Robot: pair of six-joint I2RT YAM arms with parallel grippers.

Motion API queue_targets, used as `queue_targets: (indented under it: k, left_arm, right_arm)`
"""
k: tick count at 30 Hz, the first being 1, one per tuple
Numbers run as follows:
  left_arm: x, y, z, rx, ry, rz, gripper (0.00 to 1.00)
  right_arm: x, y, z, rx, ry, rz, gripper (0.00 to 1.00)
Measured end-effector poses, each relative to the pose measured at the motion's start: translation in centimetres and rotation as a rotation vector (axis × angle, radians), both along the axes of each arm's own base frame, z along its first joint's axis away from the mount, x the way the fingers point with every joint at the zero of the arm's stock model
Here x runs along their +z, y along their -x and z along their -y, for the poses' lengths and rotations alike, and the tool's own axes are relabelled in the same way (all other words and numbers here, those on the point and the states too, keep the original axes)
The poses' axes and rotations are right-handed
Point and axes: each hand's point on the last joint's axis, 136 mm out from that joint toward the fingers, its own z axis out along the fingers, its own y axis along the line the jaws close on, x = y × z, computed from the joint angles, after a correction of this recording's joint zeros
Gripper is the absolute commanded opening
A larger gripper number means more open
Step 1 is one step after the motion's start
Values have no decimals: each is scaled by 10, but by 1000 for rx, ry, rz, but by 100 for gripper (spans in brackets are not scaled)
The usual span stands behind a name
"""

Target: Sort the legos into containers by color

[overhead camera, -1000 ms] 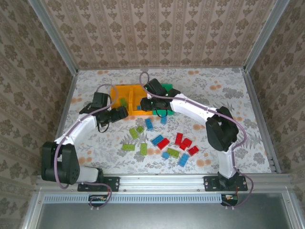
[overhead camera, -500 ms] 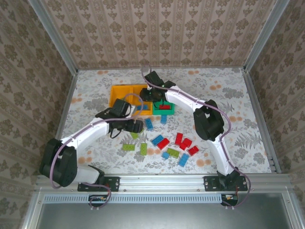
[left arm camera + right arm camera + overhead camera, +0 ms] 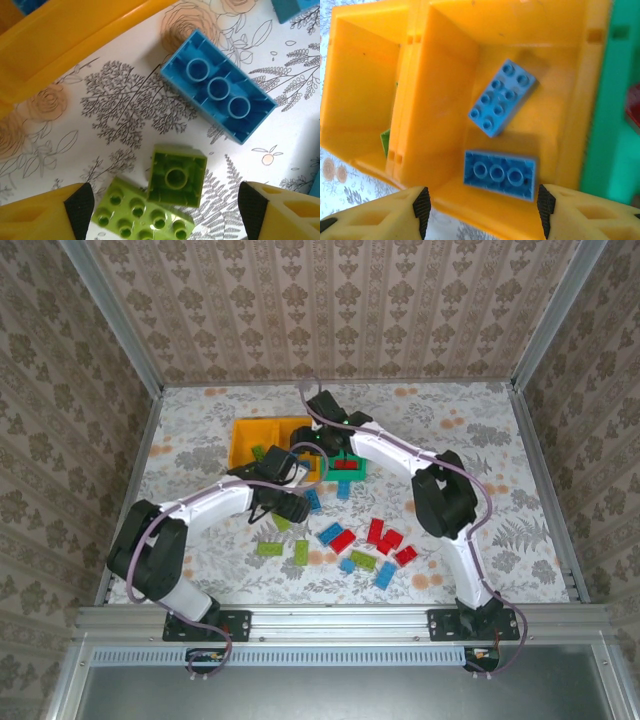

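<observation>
Two blue legos lie inside the middle orange bin; right fingers parted above it, left fingers parted beside it, apparently empty.

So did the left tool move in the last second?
Yes: left tool went right and nearer, from the left orange bin's front to over the lime legos.

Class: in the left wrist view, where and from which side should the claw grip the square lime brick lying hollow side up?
From straight above, probably on the left and right walls of the square lime brick: it lies flat, both look free, a longer lime brick crowds its lower edge.
</observation>
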Motion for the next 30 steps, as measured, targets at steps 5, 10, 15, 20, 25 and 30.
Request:
queue_targets:
  k: [5,10,15,20,25,30]
  left_arm:
    - [-9,1,4,-34,-23,-15,71]
    - [-20,0,5,-53,-48,-39,61]
    - [-23,-5,9,-66,-54,-44,56]
    - [-26,-5,12,-81,-51,-55,42]
    - [-28,-4,14,-85,-47,-66,39]
    - [-27,-4,15,-87,-40,-68,26]
  right_arm:
    - [13,14,30,-41,-1,-6,65]
    - [15,16,68,-107,11,-9,66]
    - [13,20,89,-144,34,-12,67]
    - [16,26,96,-156,46,-5,67]
    - [17,32,102,-163,58,-3,67]
    - [10,42,107,-175,88,-15,67]
